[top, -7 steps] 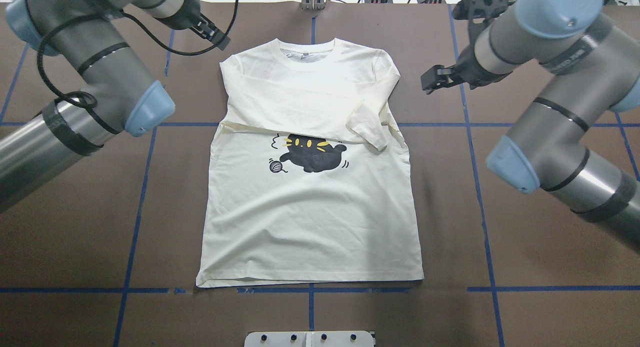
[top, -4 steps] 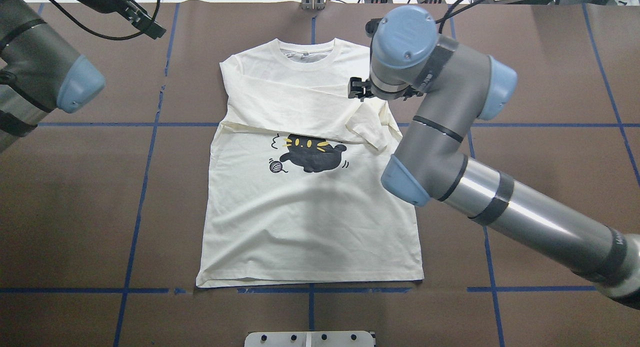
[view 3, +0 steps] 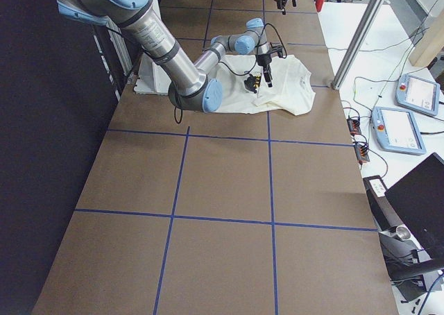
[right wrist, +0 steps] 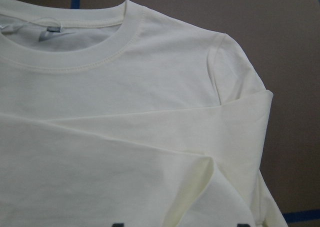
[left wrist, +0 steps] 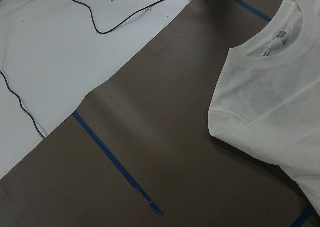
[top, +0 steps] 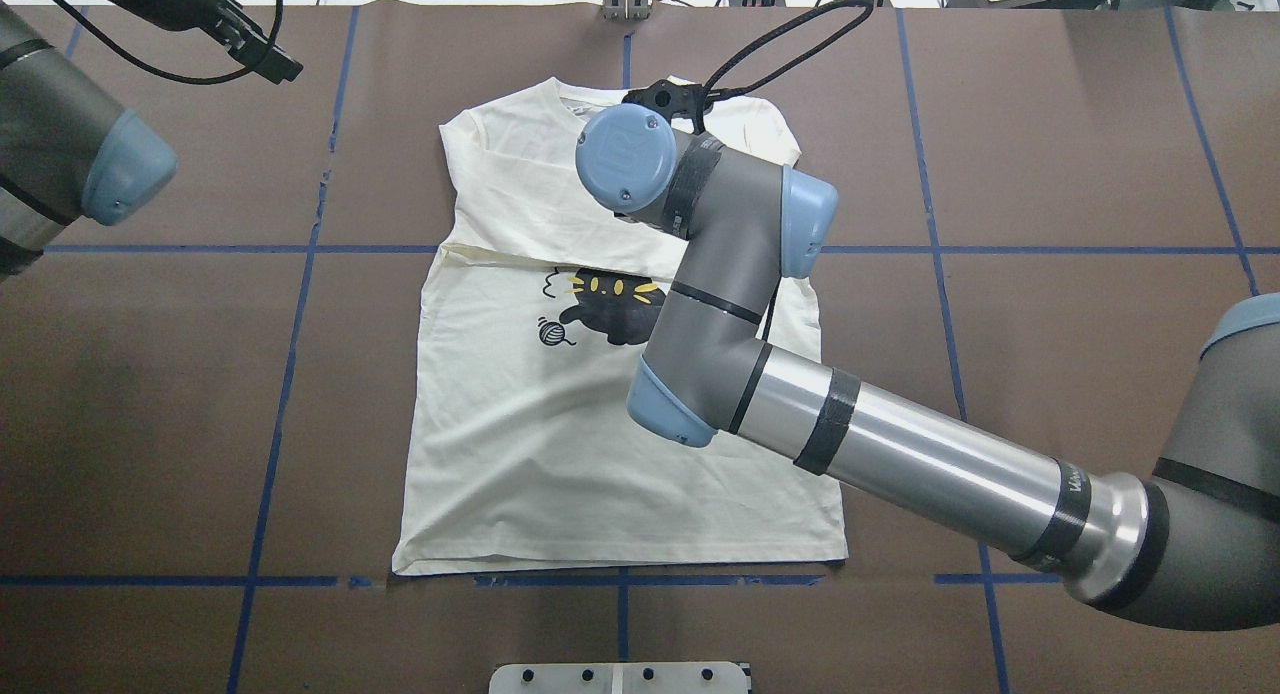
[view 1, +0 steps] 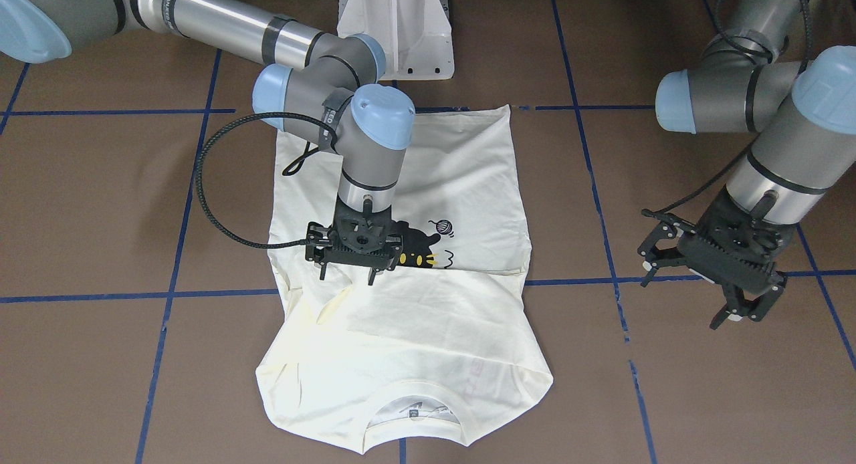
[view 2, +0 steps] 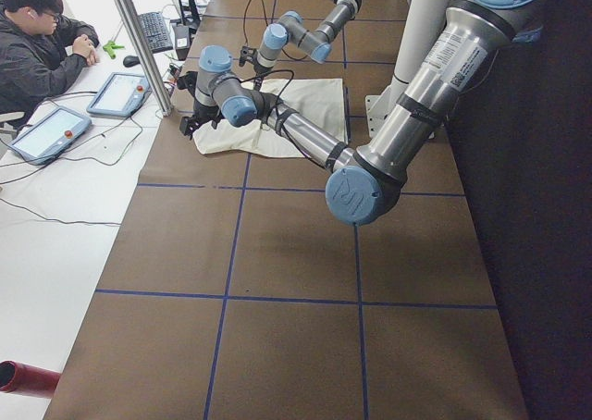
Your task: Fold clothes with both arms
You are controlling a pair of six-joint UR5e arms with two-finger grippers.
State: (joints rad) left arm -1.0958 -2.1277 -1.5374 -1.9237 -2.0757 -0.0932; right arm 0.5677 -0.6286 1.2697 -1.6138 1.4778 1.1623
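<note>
The cream-white T-shirt (top: 520, 444) lies flat on the brown table, print side up, with its collar at the far edge. Both sleeves are folded in across the chest. The fold covers the top of the black cat print (top: 600, 309); the yarn ball (top: 549, 332) shows and the lettering is hidden. My right gripper (view 1: 348, 277) is open and empty. It hangs just above the folded sleeve (view 1: 301, 303) beside the cat print (view 1: 418, 253). In the overhead view its own wrist hides it. My left gripper (view 1: 692, 290) is open and empty over bare table, clear of the shirt (view 1: 414, 343).
Blue tape lines (top: 290, 374) grid the table. The white pedestal base (view 1: 394, 29) stands at the robot's edge by a metal plate (top: 620, 677). An operator (view 2: 37, 41) sits with tablets past the far edge, where cables (left wrist: 100, 17) lie.
My right arm has swung in from the table's right side over the shirt's upper part. My left gripper has drawn back from the shirt's shoulder toward the far left corner.
</note>
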